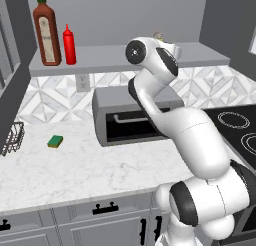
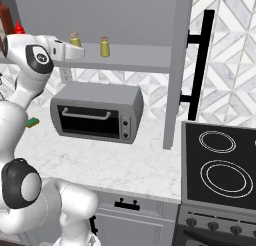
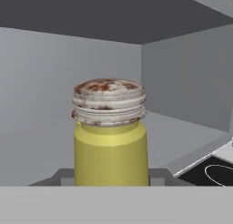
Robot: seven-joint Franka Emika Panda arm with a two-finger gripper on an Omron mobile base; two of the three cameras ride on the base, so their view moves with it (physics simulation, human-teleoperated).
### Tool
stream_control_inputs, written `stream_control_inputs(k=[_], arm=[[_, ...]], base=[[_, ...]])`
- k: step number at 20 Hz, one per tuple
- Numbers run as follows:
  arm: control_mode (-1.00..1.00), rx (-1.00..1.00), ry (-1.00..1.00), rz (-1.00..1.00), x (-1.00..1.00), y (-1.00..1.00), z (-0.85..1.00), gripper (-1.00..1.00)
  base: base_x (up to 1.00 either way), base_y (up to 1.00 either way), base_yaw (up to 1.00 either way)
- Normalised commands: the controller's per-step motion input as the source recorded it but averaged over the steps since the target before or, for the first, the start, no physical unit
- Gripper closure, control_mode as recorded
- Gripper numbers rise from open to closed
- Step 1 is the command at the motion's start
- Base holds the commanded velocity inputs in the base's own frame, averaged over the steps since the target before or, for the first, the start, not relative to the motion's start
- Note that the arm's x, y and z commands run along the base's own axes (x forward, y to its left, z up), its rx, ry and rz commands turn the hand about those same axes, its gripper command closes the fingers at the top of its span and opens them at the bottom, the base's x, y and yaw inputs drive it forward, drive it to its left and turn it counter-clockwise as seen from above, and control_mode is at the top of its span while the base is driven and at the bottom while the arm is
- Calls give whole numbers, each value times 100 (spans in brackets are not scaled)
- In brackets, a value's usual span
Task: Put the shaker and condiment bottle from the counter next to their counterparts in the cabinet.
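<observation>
Shaker (image 3: 110, 134) clamped in end effector (image 2: 75, 49) over cabinet shelf (image 2: 135, 57); second shaker (image 2: 104, 46) stands just beside, toaster oven (image 2: 97, 112) below.

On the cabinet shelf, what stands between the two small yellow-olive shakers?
Nothing: in the right base view, bare grey shelf separates the shaker at the gripper from the other shaker.
</observation>
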Motion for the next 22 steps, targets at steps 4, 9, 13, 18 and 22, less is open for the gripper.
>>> stream_control_inputs(k=[4,9,13,18,22], arm=[[-100,0,-2,-3,6,0,-19,100],[-100,0,0,-6,17,0,-6,100],[-100,0,0,-6,28,0,-1,100],[-100,0,0,-4,15,0,0,100],[-100,0,0,-1,5,0,-5,100]], base=[[0,0,0],[0,0,0],[0,0,0],[0,0,0],[0,0,0]])
